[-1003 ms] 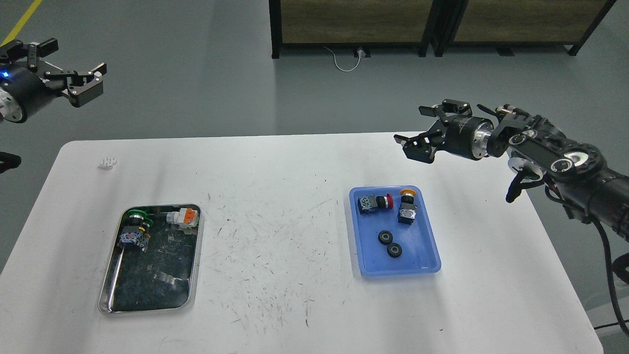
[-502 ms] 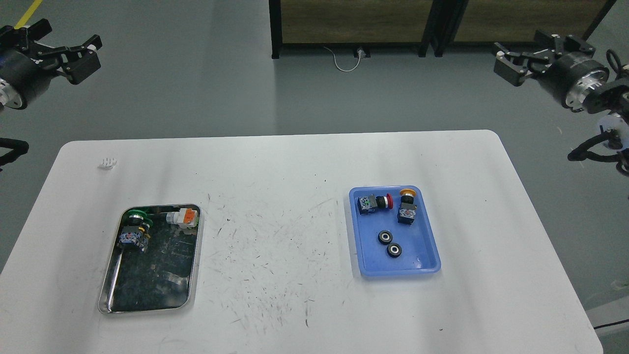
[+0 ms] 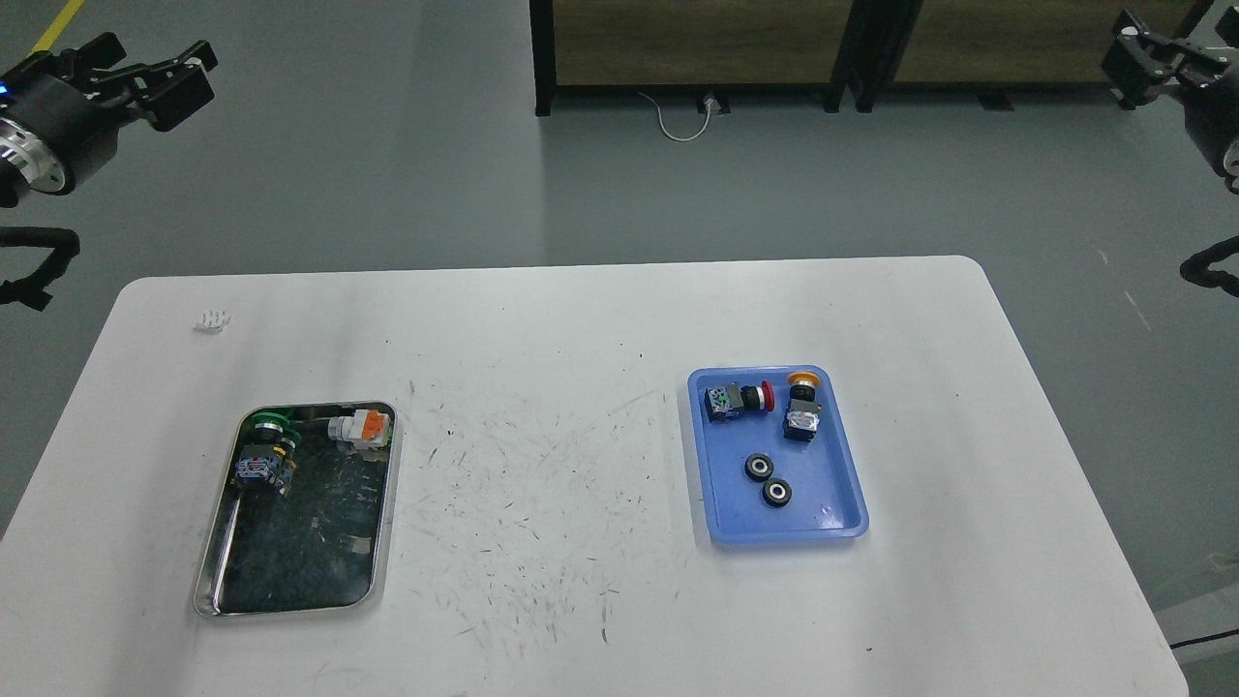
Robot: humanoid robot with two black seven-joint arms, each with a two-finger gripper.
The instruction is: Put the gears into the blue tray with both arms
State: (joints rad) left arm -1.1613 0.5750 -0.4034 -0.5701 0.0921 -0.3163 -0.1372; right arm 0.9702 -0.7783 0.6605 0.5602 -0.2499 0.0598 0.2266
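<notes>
Two small black gears [image 3: 767,480] lie in your shallow blue plastic tray [image 3: 831,489]; your left gripper [image 3: 169,75] is spread empty, the right gripper's [image 3: 1137,58] state unclear.

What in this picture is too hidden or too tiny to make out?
- Right gripper, head view: cut off by the right edge; open or shut can't be told.
- Small white object on the table: too small to identify.
- Gears in the blue tray: any teeth too small to see.
</notes>
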